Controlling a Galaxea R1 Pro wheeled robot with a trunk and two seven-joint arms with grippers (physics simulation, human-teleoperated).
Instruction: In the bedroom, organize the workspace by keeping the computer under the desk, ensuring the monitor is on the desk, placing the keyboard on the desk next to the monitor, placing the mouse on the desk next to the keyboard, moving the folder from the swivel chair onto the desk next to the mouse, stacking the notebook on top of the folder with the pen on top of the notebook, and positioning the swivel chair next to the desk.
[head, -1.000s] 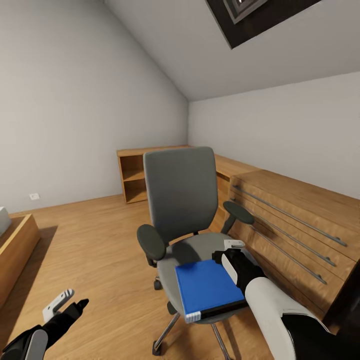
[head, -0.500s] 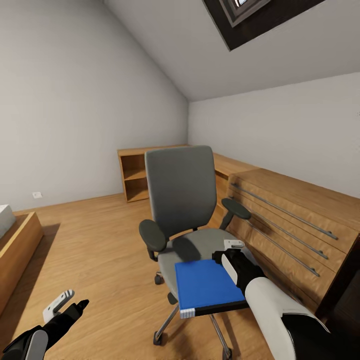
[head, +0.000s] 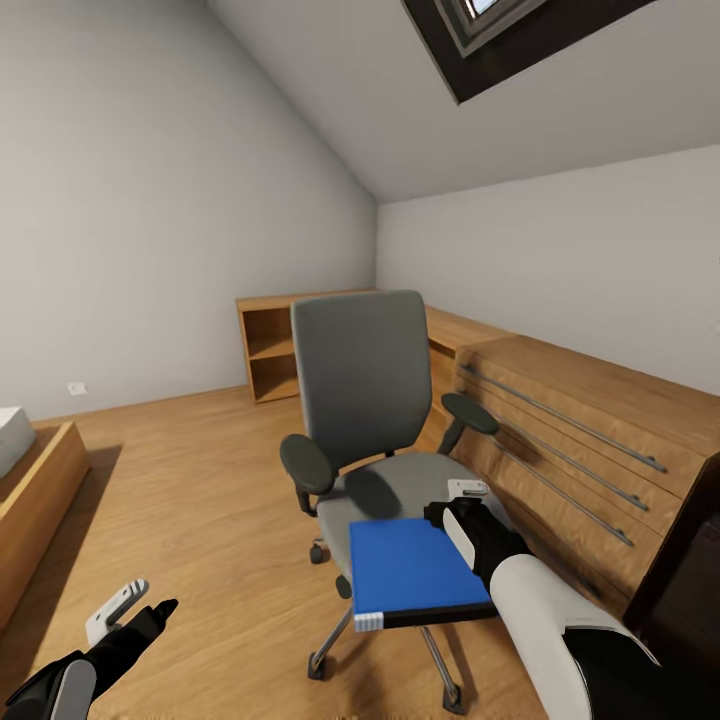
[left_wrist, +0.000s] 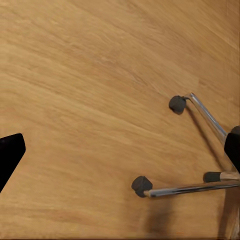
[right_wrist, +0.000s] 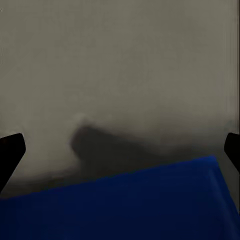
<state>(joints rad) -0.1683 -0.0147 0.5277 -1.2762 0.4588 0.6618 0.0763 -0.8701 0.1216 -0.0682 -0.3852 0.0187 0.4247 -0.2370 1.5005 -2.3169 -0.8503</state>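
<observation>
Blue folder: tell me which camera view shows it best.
The head view: the whole blue folder shows, spine toward the camera, at the swivel chair's front edge by the right gripper. The right wrist view catches a blurred blue corner.

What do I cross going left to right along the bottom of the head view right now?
Left pincer → wood floor → folder over the front of the swivel chair → right pincer at the folder's right edge → long wooden drawer cabinet.
</observation>
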